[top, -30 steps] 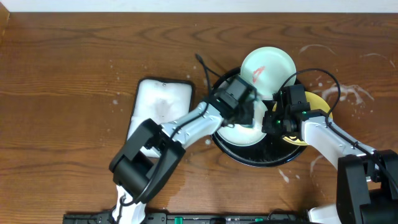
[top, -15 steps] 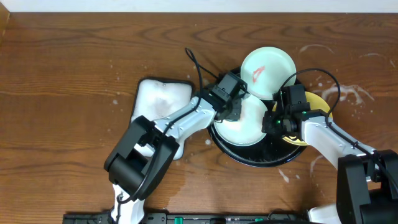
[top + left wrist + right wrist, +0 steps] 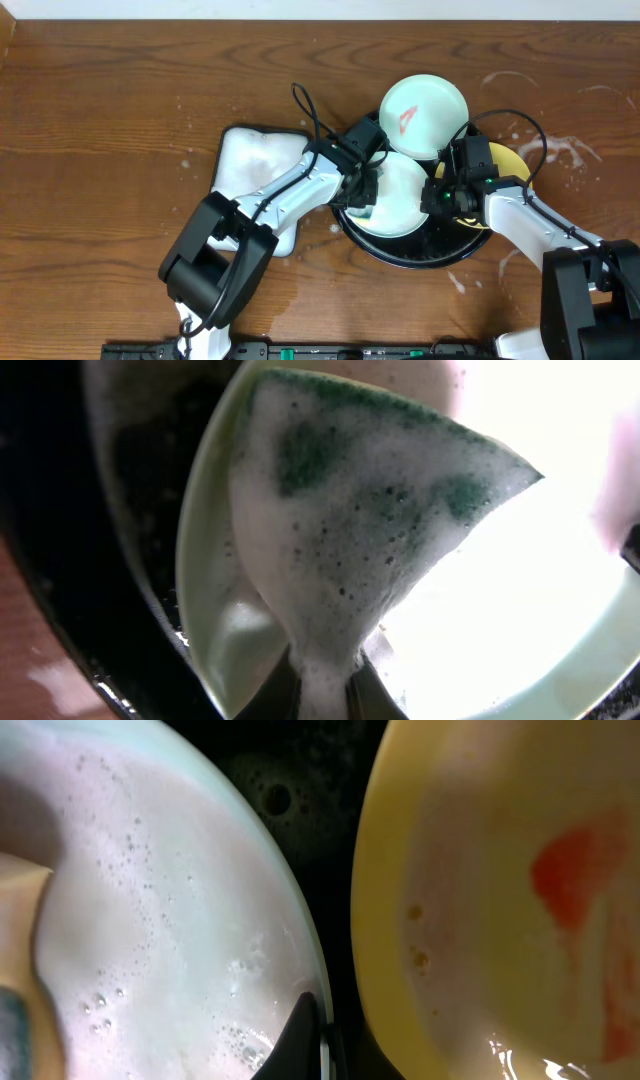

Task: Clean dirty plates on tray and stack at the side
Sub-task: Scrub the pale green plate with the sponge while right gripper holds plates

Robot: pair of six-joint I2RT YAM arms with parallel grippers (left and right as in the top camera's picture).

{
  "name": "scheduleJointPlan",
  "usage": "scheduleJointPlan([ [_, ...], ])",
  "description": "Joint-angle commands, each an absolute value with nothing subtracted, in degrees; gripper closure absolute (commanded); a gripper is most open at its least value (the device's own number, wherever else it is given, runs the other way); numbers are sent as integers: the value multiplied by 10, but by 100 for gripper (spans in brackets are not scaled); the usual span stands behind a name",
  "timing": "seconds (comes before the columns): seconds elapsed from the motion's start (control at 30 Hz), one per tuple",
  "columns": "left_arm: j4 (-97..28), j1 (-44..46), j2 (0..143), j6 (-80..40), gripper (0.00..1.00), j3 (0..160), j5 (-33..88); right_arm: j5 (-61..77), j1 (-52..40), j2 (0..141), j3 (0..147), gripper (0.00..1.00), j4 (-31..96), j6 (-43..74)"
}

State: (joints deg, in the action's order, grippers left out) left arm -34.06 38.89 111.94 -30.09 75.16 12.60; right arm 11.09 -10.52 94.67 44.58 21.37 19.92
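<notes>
On the black tray (image 3: 400,252) lies a foamy mint-green plate (image 3: 400,190). My left gripper (image 3: 362,198) is shut on a soapy green sponge (image 3: 370,530) that presses on this plate's left part (image 3: 215,630). At the plate's right rim (image 3: 160,920), my right gripper (image 3: 318,1040) is shut, pinching it. A second mint plate (image 3: 423,103) with a red smear rests over the tray's far rim. The yellow plate (image 3: 480,900), smeared red, lies at the tray's right side (image 3: 512,163), partly under my right arm.
A white rectangular tray (image 3: 255,170) lies left of the black tray, under my left arm. Whitish soapy streaks (image 3: 570,150) mark the wood tabletop at the right. A small wet patch (image 3: 290,290) shows near the front.
My left gripper has dragged the sponge across the foamy plate from its right part to its left edge. The red-smeared mint plate has shifted slightly left. The right gripper has held still.
</notes>
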Motion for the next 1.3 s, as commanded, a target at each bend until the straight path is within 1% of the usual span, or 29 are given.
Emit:
scheduleJointPlan([
  [0.0, -330, 404, 1115, -336, 92, 734, 153, 85, -114, 995, 409, 99, 232, 184],
  [0.17, -252, 432, 1134, -370, 93, 727, 171, 85, -114, 995, 409, 99, 231, 184],
  [0.33, -190, 435, 1168, -389, 92, 727, 224, 85, -114, 995, 409, 99, 231, 184],
  [0.43, -188, 429, 1176, -387, 92, 727, 227, 85, -114, 995, 409, 99, 231, 184],
  [0.5, -191, 420, 1176, -364, 92, 728, 217, 85, -114, 995, 409, 99, 231, 184],
  [0.67, -223, 378, 1175, -324, 92, 731, 113, 85, -114, 995, 409, 99, 231, 183],
  [0.83, -263, 331, 1174, -304, 93, 740, 63, 85, -114, 995, 409, 99, 231, 183],
  [0.97, -283, 323, 1172, -319, 93, 740, 71, 85, -114, 995, 409, 99, 231, 181],
  [1.03, -279, 329, 1172, -322, 92, 740, 94, 85, -114, 995, 409, 99, 231, 179],
  [1.13, -245, 341, 1172, -331, 93, 740, 123, 85, -114, 995, 409, 99, 231, 178],
  [1.27, -175, 363, 1173, -331, 92, 740, 127, 85, -114, 995, 409, 99, 231, 175],
])
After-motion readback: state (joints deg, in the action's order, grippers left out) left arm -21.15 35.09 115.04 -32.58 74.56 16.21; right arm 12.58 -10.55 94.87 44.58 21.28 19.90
